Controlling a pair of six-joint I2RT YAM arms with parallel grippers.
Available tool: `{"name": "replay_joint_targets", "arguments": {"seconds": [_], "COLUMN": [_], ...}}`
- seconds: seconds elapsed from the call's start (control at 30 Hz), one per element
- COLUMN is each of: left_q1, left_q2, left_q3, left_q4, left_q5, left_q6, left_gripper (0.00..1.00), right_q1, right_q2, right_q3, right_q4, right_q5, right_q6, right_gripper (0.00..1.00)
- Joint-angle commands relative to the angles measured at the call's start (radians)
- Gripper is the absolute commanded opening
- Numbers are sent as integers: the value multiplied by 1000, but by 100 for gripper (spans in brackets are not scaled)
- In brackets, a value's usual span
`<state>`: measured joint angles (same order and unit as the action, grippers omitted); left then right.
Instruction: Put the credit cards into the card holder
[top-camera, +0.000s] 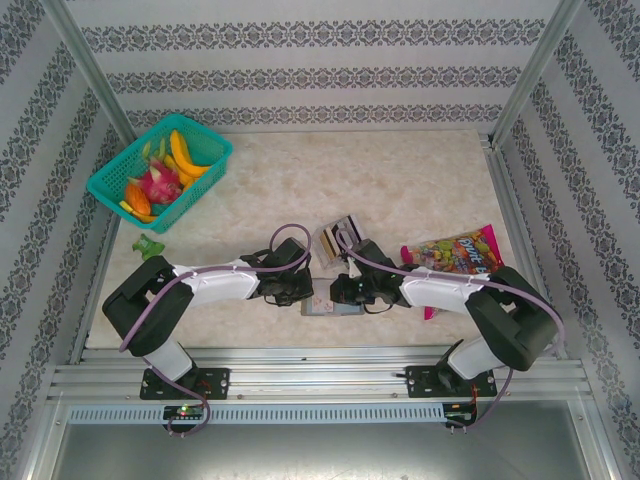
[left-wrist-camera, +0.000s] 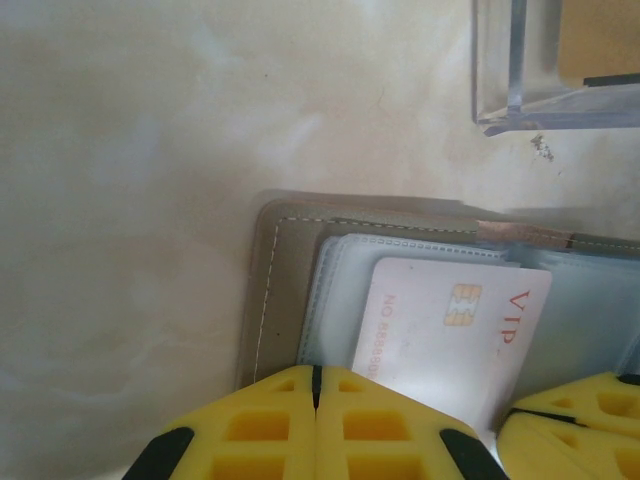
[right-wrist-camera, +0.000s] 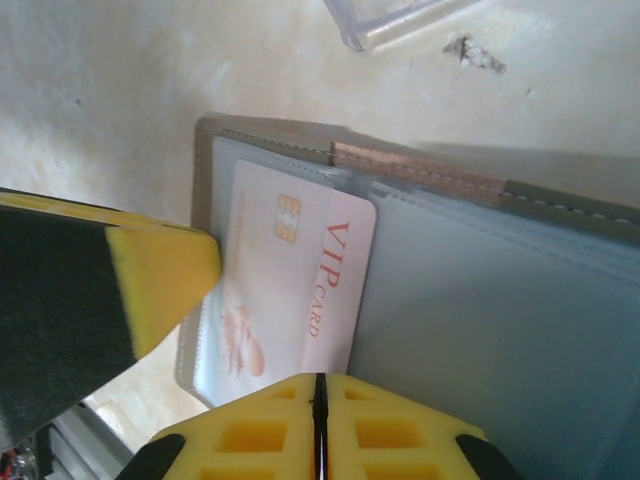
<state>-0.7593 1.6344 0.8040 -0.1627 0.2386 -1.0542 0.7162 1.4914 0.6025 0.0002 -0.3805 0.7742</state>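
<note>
- A teal basket (top-camera: 198, 192) sits at the upper left of the overhead view, holding mixed fruit (top-camera: 160, 180): yellow, orange and pink pieces piled together.
- The left gripper (top-camera: 298, 292) is just left of centre, low over the table (top-camera: 400, 180). In the left wrist view its yellow fingers (left-wrist-camera: 270, 435) are pressed together with no gap, at the near edge of the card holder. Whether they pinch that edge I cannot tell.
- The card holder (top-camera: 335, 307) lies open and flat at lower centre, by the two grippers. Its inside shows clear plastic pockets within a stitched grey-tan border.
- A white card (right-wrist-camera: 300, 280) with a gold chip and red "VIP" lettering lies on the holder's left-hand page, over the clear pockets. Whether it is slid fully into a pocket I cannot tell.
- A clear tray (top-camera: 340, 240) stands on the table just above the holder in the overhead view, apart from it. A tan card (left-wrist-camera: 600, 40) with a dark stripe stands inside it.
- The right gripper (top-camera: 345, 292) is over the right part of the holder. In the right wrist view its fingers (right-wrist-camera: 390, 440) are closed tight at the white card's lower edge. Whether that edge is nipped between them is hidden.
- A colourful candy bag (top-camera: 455, 252) lies at the right of the table, beside the right arm.
</note>
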Motion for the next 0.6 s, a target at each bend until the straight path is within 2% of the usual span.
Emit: {"name": "replay_joint_targets", "arguments": {"seconds": [0.0,0.17,0.27,0.37,0.5,0.57], "left_q1": [-3,-3,-3,-3,-3,-3], "left_q2": [10,10,7,4,-3,-7], "left_q3": [-8,-12,-11,-15,-18,-21], "left_q4": [-66,-60,-61,-64,-70,-68], "left_q5": [-41,-39,-39,-43,-52,-56], "left_q6": [10,8,9,9,7,5], "left_gripper": [7,7,7,8,7,8], "right_q1": [13,33,41,36,34,31], "right_q2": [36,89,89,43,-38,-51], "right_q3": [16,46,68,65,74,76], "right_q4": [42,95,67,13,-134,-162], "right_q5": [-34,-73,-60,-27,107,133], "right_q6": [3,20,11,-17,-44,-52], "right_gripper": [4,3,5,6,10,11]}}
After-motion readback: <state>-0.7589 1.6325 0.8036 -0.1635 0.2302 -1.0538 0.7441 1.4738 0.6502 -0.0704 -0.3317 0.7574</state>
